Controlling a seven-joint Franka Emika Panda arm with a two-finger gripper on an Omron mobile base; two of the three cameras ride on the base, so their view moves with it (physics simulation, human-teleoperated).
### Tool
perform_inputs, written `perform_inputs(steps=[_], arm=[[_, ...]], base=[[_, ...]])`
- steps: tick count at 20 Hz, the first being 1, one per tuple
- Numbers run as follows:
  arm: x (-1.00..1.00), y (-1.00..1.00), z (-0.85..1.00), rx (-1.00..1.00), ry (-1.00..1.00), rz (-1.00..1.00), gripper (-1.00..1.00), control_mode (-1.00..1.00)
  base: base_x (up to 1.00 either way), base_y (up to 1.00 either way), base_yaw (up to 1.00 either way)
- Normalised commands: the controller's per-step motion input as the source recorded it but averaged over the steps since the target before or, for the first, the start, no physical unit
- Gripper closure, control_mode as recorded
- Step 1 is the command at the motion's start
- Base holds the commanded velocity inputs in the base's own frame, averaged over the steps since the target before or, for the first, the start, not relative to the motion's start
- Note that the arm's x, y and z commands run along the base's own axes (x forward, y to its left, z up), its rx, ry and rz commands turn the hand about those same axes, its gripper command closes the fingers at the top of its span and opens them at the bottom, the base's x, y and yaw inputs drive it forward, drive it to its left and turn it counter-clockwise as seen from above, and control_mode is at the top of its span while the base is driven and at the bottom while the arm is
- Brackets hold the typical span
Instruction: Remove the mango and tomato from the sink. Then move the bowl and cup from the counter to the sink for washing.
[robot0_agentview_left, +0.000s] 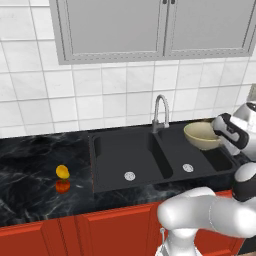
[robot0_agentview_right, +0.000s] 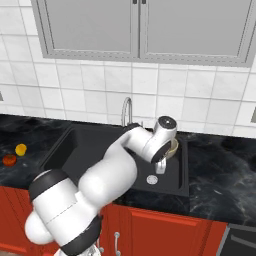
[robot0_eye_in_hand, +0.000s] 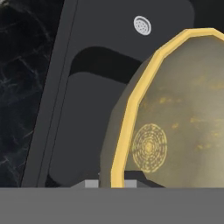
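Observation:
My gripper (robot0_eye_in_hand: 110, 183) is shut on the yellow rim of the tan-yellow bowl (robot0_eye_in_hand: 175, 109), one fingertip on each side of the edge. The bowl (robot0_agentview_left: 202, 135) hangs tilted above the right basin of the black sink (robot0_agentview_left: 120, 150), with the gripper (robot0_agentview_left: 220, 131) at its right edge. In the right base view the bowl (robot0_agentview_right: 173, 146) peeks out behind the hand (robot0_agentview_right: 161, 162). The yellow-orange mango (robot0_agentview_left: 62, 171) and the red-orange tomato (robot0_agentview_left: 63, 186) lie close together on the dark counter left of the sink. The cup is out of view.
A curved silver faucet (robot0_agentview_left: 160, 112) stands behind the divider between the two basins. Each basin has a round silver drain (robot0_agentview_left: 129, 175), (robot0_agentview_left: 188, 168). Grey wall cabinets (robot0_agentview_left: 150, 25) hang above the tiled wall. Red cabinet fronts (robot0_agentview_left: 75, 230) run below the counter.

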Motion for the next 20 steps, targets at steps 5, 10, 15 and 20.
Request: perform_inputs(steps=[5, 10, 15, 20], arm=[[0.1, 0.0, -0.2, 0.0, 0.0, 0.23, 1.0, -1.0], [0.08, 0.05, -0.2, 0.0, 0.0, 0.23, 1.0, -1.0], [0.13, 0.07, -0.17, 0.0, 0.01, 0.18, 1.0, -1.0], [0.16, 0.07, -0.16, 0.0, 0.03, 0.13, 1.0, -1.0]], base=[[0.0, 0.0, 0.0], [0.0, 0.0, 0.0], [0.0, 0.0, 0.0], [0.0, 0.0, 0.0]])
